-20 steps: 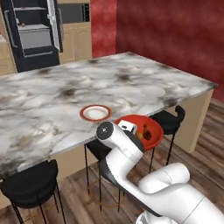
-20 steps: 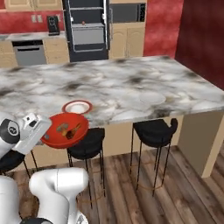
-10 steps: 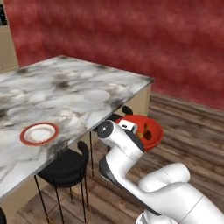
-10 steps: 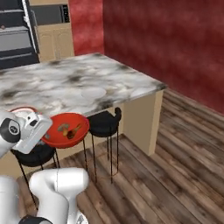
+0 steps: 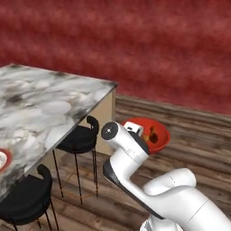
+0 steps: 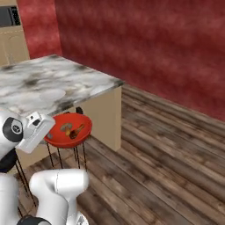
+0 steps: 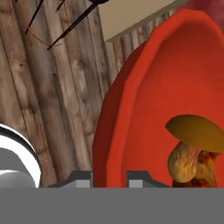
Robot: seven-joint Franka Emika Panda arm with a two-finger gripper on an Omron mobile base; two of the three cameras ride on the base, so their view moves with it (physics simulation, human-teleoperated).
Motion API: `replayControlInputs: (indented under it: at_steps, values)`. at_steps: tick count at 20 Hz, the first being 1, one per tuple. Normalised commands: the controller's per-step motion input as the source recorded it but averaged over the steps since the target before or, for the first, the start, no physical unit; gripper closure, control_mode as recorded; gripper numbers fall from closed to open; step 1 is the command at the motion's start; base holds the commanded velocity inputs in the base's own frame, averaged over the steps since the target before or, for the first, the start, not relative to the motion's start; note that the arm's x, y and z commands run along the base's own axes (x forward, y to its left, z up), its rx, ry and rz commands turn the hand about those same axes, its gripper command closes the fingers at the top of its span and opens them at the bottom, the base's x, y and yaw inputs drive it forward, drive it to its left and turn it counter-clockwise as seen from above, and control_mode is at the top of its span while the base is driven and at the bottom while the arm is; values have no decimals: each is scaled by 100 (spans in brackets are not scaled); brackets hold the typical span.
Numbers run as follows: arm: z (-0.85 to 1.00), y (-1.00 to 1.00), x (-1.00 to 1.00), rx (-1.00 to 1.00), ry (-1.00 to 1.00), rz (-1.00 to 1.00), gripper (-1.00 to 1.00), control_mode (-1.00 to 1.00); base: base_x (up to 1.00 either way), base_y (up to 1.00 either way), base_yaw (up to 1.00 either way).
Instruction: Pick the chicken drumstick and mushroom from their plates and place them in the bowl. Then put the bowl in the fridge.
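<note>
Even, soft rendered light throughout, no glare, faint shadows, coarse slightly blurry textures.

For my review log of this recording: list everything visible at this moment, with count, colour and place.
bowl: one, glossy red, held in the air beside the island, over the floor.
mushroom: one, brown cap on a tan stem, inside the bowl.
chicken drumstick: one, brown, inside the bowl next to the mushroom.
red-rimmed plate: one, white centre, on the island at the picture's left edge.
pale plate: one, grey-white, on the island top.
island: one, marbled grey top, tan sides.
stools: two, black, tucked under the island.
floor: brown wood planks.
wall: red.
gripper: one, shut on the bowl's rim.
</note>
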Motion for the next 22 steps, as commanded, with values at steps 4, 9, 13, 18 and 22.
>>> replayControlInputs:
  at_steps: [4, 9, 13, 18, 22]
  values:
    - [0, 0, 0, 0, 0, 0, 100, 100, 34, -58, -19]
    - [0, 0, 0, 0, 0, 0, 100, 100, 55, -54, -5]
    - [0, 0, 0, 0, 0, 0, 100, 100, 66, -48, -1]
    - [0, 0, 0, 0, 0, 0, 100, 100, 75, -46, 0]
    - [0, 0, 0, 0, 0, 0, 100, 100, 75, -45, 0]
